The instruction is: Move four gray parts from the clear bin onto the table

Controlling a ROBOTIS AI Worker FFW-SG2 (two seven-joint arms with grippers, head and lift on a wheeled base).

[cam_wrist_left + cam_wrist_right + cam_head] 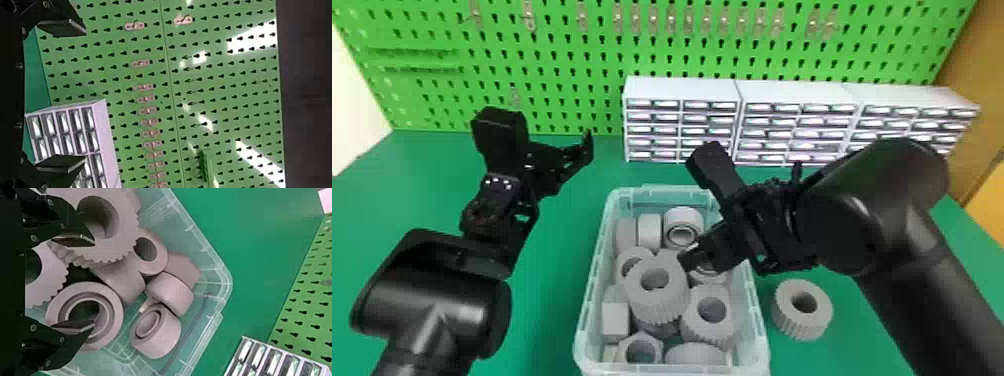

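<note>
Above the right side of the clear bin (585, 320), my right gripper (693, 257) stands open among the gray parts. In the right wrist view my right gripper (88, 284) has one finger over a large toothed gray ring (125, 231) and the other over a smooth double-rimmed ring (56, 311); nothing is held. The bin holds several gray parts, including a toothed ring (657, 305) on top. One toothed gray ring (799, 325) lies on the table right of the bin. My left gripper (572, 155) is parked at the left; in its wrist view the left gripper (76, 96) is open and holds nothing.
White drawer cabinets (682, 90) stand behind the bin, against a green pegboard (557, 65). The bin's raised walls surround the parts. The right forearm (922, 280) reaches over the green table (552, 300) beside the loose ring.
</note>
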